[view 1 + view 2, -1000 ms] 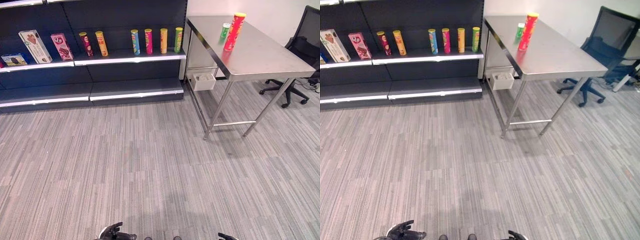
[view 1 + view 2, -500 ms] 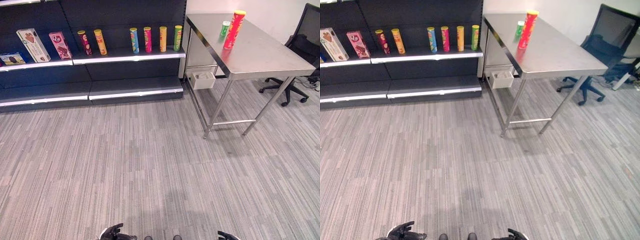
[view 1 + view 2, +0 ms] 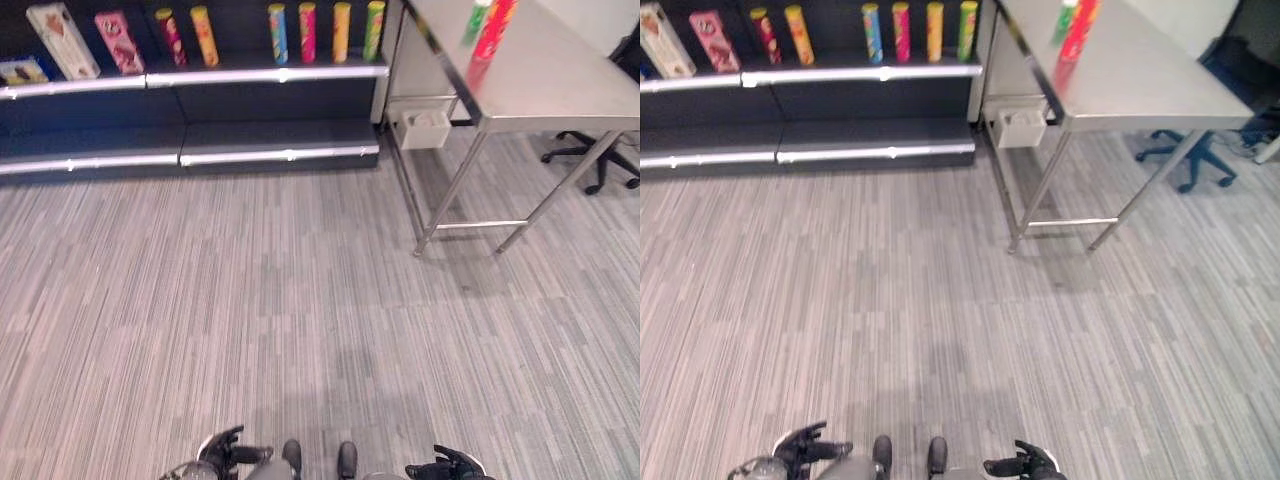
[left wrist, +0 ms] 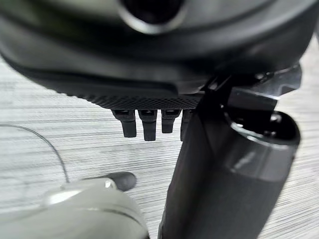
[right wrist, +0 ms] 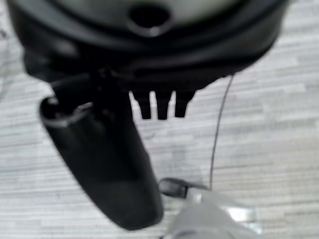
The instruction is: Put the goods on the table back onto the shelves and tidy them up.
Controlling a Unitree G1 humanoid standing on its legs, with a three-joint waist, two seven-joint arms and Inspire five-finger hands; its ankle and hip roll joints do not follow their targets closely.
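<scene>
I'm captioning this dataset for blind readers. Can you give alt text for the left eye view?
A red can and a green can stand on a steel table, right of a shelf of snack cans; both hands hang empty.

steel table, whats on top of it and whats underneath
On the steel table stand a tall red can and a shorter green can, both cut off at the view's edge. Underneath, near the shelves, sits a small white box; its contents are unclear.
</scene>
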